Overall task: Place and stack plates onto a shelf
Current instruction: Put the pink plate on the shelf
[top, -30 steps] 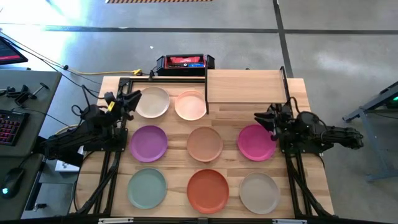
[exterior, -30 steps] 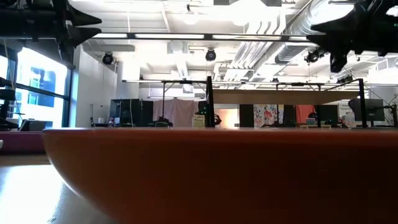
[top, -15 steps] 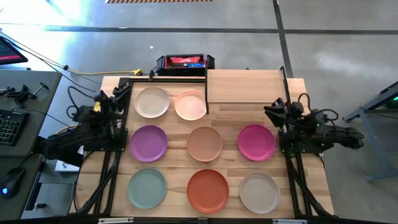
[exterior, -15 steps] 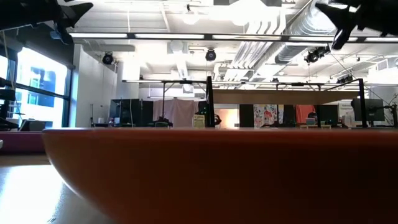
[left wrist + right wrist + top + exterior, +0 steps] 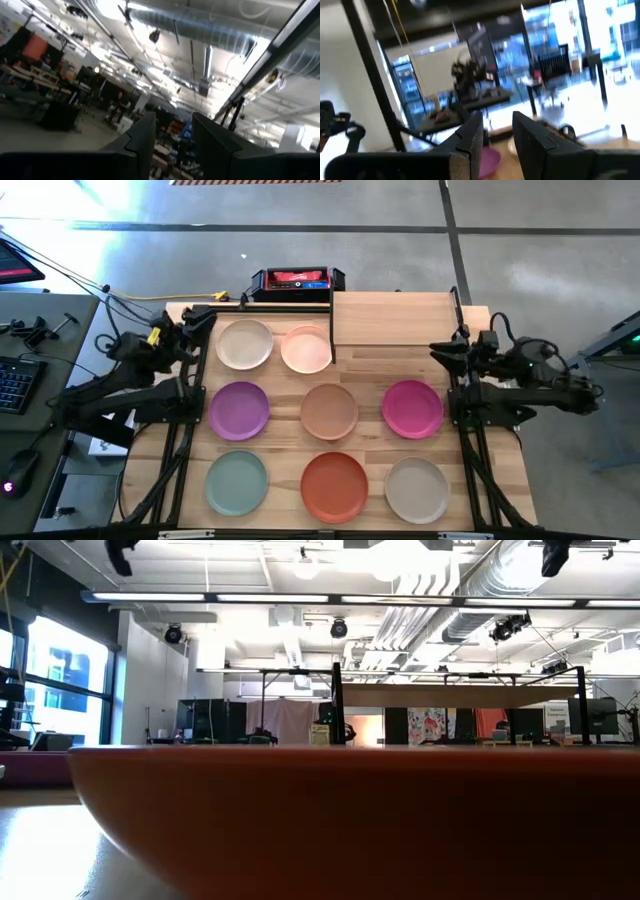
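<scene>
Jaws parted, empty; orange-red plate blocks the low view.

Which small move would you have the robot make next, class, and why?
Probably lower the right hand toward the magenta plate, the nearest one. All eight plates lie on the table, the shelf is bare, and both hands, the left hand included, are open, empty and raised at the table's sides.

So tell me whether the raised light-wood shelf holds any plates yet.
Empty. The raised light-wood shelf shows bare board from above; all eight round matte plates lie on the tabletop.
</scene>
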### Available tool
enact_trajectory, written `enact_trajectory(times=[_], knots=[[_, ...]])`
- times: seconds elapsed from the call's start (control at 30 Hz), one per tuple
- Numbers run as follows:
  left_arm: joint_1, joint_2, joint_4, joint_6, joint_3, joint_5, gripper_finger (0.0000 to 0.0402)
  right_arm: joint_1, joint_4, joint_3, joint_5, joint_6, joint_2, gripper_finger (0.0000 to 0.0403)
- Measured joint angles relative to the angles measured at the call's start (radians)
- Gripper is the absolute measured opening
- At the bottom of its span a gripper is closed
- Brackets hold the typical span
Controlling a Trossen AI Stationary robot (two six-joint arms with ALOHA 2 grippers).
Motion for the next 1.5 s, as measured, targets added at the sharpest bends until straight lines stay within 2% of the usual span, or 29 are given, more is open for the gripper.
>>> enact_trajectory(times=[0.27,0.5,0.8,0.97,1.23,1.5], knots=[[0.0,0.125,-0.257,0.0,0.161,0.027,0.0117,0.0,-0.371,0.23,-0.001,0.286,0.164,0.0092],[0.0,0.159,-0.389,0.0,0.176,0.027,0.0117,0.0,-0.544,0.311,-0.04,0.441,0.302,0.0092],[0.0,0.159,-0.531,0.001,0.176,0.028,0.0117,0.0,-0.584,0.316,-0.242,0.597,0.49,0.0092],[0.0,0.159,-0.53,0.001,0.176,0.099,0.0117,0.004,-0.589,0.316,-0.343,0.663,0.606,0.0092],[0.0,0.18,-0.531,0.0,0.175,0.119,0.0117,0.082,-0.637,0.315,-0.351,0.76,0.788,0.0092],[0.0,0.264,-0.54,0.002,0.17,0.233,0.0117,0.171,-0.639,0.315,-0.348,0.818,0.952,0.0092]])
